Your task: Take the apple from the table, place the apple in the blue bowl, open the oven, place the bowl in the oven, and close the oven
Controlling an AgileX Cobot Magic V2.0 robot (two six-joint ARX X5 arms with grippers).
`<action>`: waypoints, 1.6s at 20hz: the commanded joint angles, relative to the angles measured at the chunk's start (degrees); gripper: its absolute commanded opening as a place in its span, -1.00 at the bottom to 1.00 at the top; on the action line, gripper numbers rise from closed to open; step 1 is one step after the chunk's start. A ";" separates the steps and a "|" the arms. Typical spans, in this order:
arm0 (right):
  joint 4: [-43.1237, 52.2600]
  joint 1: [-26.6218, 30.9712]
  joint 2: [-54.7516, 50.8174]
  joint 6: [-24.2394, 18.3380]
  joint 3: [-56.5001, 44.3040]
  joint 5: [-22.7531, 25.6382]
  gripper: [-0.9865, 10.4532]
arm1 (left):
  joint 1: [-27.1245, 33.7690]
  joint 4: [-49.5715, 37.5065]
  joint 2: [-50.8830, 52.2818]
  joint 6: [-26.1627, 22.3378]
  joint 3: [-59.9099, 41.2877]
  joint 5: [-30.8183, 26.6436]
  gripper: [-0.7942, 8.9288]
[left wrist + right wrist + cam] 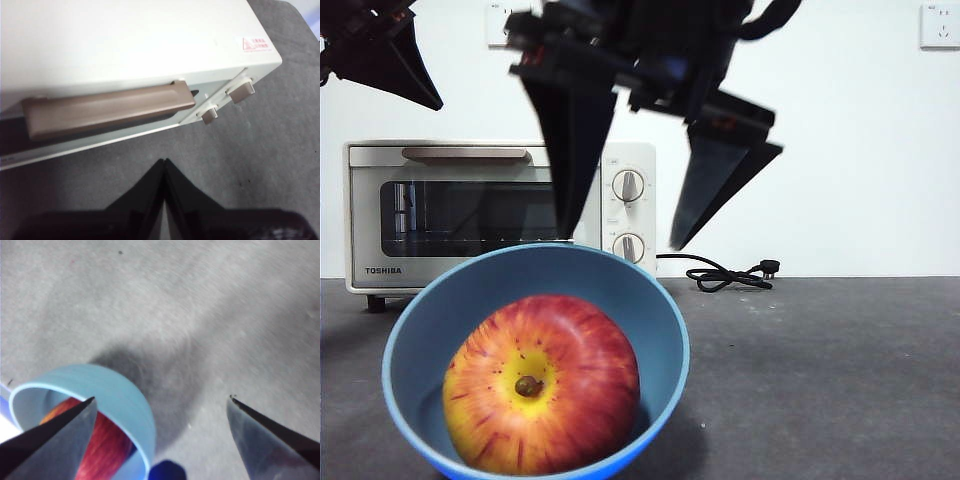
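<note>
The red and yellow apple (pixel 540 385) lies inside the blue bowl (pixel 660 300), near the front of the table (pixel 820 380). Above and just behind the bowl hangs my right gripper (pixel 620 243), open and empty. Its wrist view shows the bowl (pixel 115 390) with the apple (pixel 107 450) under one jaw of the right gripper (pixel 161 398). The cream oven (pixel 450 215) stands at the back left with its door closed. My left gripper (pixel 164 161) is shut on nothing, hovering a little in front of the oven's brown handle (pixel 105 107). It shows as a black tip (pixel 432 100) above the oven.
Two knobs (pixel 240 90) sit to the right of the oven door. A black cord with plug (pixel 730 275) lies on the table right of the oven. White wall sockets (pixel 940 25) are high on the wall behind.
</note>
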State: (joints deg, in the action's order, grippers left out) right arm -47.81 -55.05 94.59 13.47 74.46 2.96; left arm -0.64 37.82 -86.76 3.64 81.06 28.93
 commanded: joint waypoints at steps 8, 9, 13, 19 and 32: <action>2.45 1.31 3.08 -2.05 -0.50 0.13 -0.06 | -0.17 0.00 -0.39 -0.20 0.04 0.20 -0.85; 2.86 1.88 3.08 -2.05 -0.50 0.33 -0.06 | -0.17 -0.07 -0.39 -0.20 0.04 0.20 -0.85; 3.15 3.45 3.08 -2.10 -0.50 0.07 -0.06 | -0.17 -0.61 -0.39 -0.20 0.04 0.00 -0.85; 2.29 3.76 3.08 -2.12 -0.50 -0.15 -0.07 | -0.17 -1.79 -0.42 -0.15 0.04 -0.46 -0.85; -4.79 12.74 -3.17 -3.02 -0.50 -1.25 -0.84 | -0.15 -7.72 -9.35 6.62 1.01 -0.39 -0.85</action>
State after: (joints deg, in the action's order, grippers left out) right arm -52.66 -42.35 91.57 10.98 74.43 1.87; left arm -0.71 30.70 -96.09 9.19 81.43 28.16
